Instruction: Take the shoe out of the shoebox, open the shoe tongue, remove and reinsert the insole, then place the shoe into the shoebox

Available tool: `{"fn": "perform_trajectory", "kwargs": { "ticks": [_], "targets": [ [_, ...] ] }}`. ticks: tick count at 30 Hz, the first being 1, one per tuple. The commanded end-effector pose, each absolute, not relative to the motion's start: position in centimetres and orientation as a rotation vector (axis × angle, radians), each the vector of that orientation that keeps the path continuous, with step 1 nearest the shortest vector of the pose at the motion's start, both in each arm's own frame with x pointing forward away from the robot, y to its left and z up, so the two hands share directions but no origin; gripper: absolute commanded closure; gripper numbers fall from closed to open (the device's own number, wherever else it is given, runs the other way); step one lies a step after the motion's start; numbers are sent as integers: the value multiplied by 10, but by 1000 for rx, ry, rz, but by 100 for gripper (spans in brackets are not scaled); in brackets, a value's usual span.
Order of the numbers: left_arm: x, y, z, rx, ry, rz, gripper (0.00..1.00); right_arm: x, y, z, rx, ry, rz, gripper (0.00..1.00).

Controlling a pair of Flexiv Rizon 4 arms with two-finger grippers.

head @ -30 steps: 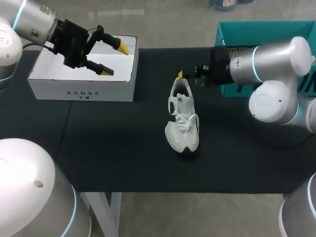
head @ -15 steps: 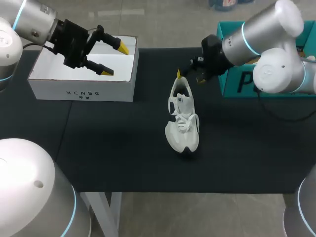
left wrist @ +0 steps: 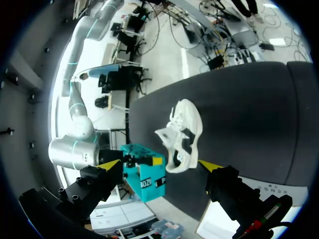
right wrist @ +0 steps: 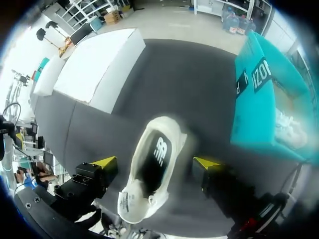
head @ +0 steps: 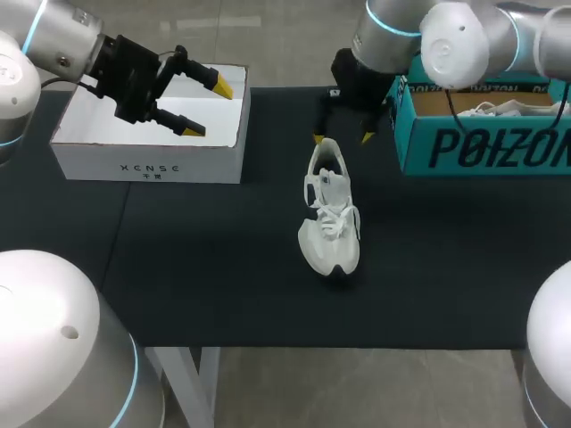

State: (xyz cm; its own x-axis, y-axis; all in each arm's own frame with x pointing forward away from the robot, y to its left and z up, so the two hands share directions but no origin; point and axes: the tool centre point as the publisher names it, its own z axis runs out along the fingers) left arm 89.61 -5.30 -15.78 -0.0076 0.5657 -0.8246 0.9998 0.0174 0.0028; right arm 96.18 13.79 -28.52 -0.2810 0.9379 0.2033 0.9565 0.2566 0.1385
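Hovering spread wide over the white sneaker [head: 330,218] lying on the table [head: 205,267], the right gripper [head: 342,137] seems poised to grip the heel; next it must lower and pinch it.

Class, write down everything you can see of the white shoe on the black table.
The white shoe is a low, laced trainer with a thick pale sole. It stands upright on the black table, heel toward the far edge, toe toward the near one. Its dark insole, bearing a pale mark, shows through the opening. The right end effector hangs open over the heel, apparently not touching it.
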Motion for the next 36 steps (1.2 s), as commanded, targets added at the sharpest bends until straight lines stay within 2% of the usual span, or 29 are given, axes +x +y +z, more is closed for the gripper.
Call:
{"fn": "perform_trajectory", "kwargs": {
  "ticks": [1,2,5,10,14,25,36],
  "targets": [
    [896,-53,-157,1623,1649,-847,0,969,154,-285,-2007,-2574,624,97],
    [896,-53,-157,1623,1649,-847,0,970,156,-286,-2020,-2578,630,100],
    [896,-53,-157,1623,1649,-847,0,971,159,-292,-2074,-2601,758,100],
    [896,-53,-157,1623,1649,-847,0,968,155,-304,-2183,-2543,701,100],
    [896,-53,-157,1623,1649,-847,0,965,146,-311,-2309,-2435,474,100],
    [896,-53,-157,1623,1649,-847,0,970,141,-314,-2379,-2329,218,100],
    [896,-53,-157,1623,1649,-847,0,972,141,-312,-2362,-2347,375,100]
  ]
}}
